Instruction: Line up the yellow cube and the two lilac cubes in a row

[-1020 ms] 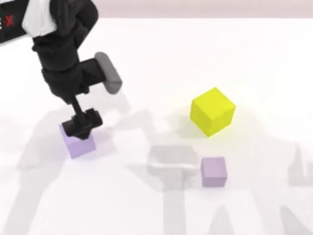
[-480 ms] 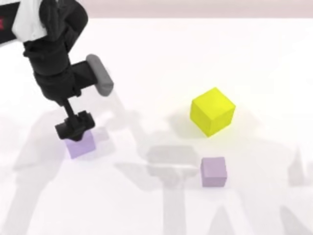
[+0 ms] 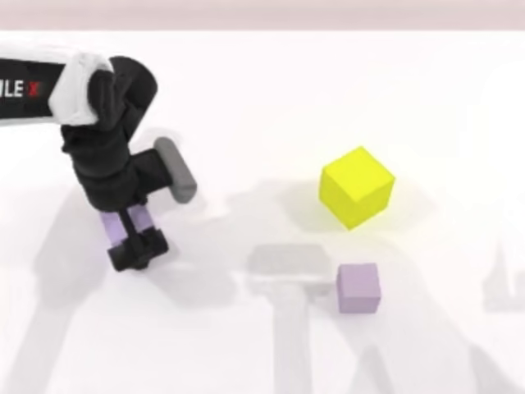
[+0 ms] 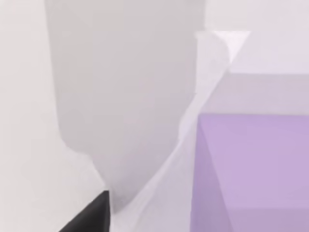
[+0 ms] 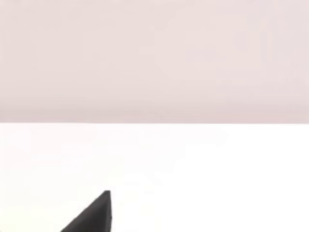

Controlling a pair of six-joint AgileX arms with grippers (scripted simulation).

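At the table's left side, the left gripper (image 3: 138,250) is seen low over the surface with the larger lilac cube (image 3: 131,218) largely hidden behind its arm; whether the fingers are closed on that cube or apart cannot be told. Well to the right, the yellow cube (image 3: 356,186) is set on the white table (image 3: 262,98), and the smaller lilac cube (image 3: 358,288) is found near it, toward the front edge.

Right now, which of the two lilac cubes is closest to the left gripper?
The lavender cube on the table's left, partly hidden under the left gripper; the other lilac cube sits far right, below the yellow cube.
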